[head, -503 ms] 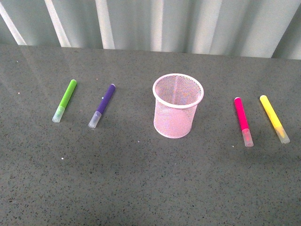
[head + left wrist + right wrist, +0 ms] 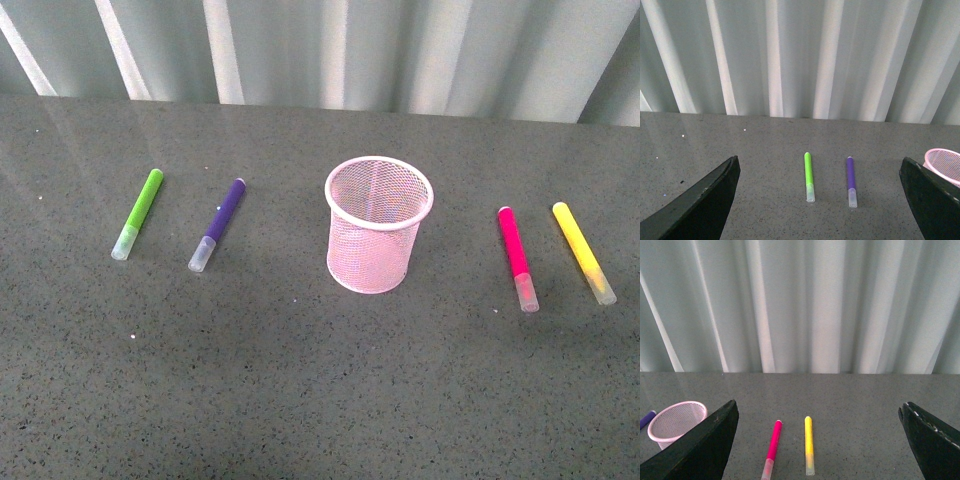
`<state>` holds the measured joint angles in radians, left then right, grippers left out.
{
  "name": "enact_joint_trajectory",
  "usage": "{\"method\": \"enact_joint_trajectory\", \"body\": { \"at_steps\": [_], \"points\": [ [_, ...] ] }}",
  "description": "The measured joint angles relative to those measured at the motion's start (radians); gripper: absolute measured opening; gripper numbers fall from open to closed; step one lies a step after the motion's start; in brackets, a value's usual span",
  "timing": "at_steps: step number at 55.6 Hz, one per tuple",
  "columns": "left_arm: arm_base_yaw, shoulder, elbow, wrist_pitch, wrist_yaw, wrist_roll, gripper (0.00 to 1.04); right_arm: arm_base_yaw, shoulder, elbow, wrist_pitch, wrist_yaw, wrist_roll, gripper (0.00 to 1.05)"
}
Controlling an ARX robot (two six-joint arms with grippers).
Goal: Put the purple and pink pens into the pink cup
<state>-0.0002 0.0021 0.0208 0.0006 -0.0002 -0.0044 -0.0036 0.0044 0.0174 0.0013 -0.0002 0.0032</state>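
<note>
The grippers are being shown only in the wrist views; neither is being caught by the front view. The left gripper (image 2: 819,162) is being held spread wide and empty, and the right gripper (image 2: 818,405) likewise. The round, tapered, wire-mesh pink cup (image 2: 372,255) is being seen upright on the speckled grey table (image 2: 300,390). The purple pen (image 2: 218,224) is being seen lying flat to its left, beside a lime-green pen (image 2: 138,213). The pink pen (image 2: 517,258) is lying to its right, beside a yellow pen (image 2: 584,252). All frosted caps are being pointed toward the robot.
</note>
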Motion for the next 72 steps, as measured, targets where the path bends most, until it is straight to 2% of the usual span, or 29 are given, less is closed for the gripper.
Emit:
{"method": "enact_joint_trajectory", "body": {
  "at_steps": [46, 51, 55, 60, 67, 72],
  "points": [
    [0.0, 0.0, 0.0, 0.0, -0.001, 0.0, 0.98, 0.0, 0.0, 0.0, 0.0, 0.0, 0.0, 0.98],
    [-0.047, 0.124, 0.09, -0.235, -0.124, -0.077, 0.98, 0.0, 0.0, 0.0, 0.0, 0.0, 0.0, 0.98],
    [-0.062, 0.224, 0.135, -0.319, -0.14, -0.111, 0.98, 0.0, 0.0, 0.0, 0.0, 0.0, 0.0, 0.98],
    [-0.066, 0.322, 0.172, -0.264, -0.127, -0.122, 0.98, 0.0, 0.0, 0.0, -0.001, -0.001, 0.0, 0.98],
    [-0.081, 0.53, 0.304, -0.048, -0.134, -0.108, 0.98, 0.0, 0.0, 0.0, -0.001, 0.0, 0.0, 0.98],
    [-0.108, 0.793, 0.465, 0.106, -0.106, -0.079, 0.98, 0.0, 0.0, 0.0, -0.001, 0.0, 0.0, 0.98]
  ]
}}
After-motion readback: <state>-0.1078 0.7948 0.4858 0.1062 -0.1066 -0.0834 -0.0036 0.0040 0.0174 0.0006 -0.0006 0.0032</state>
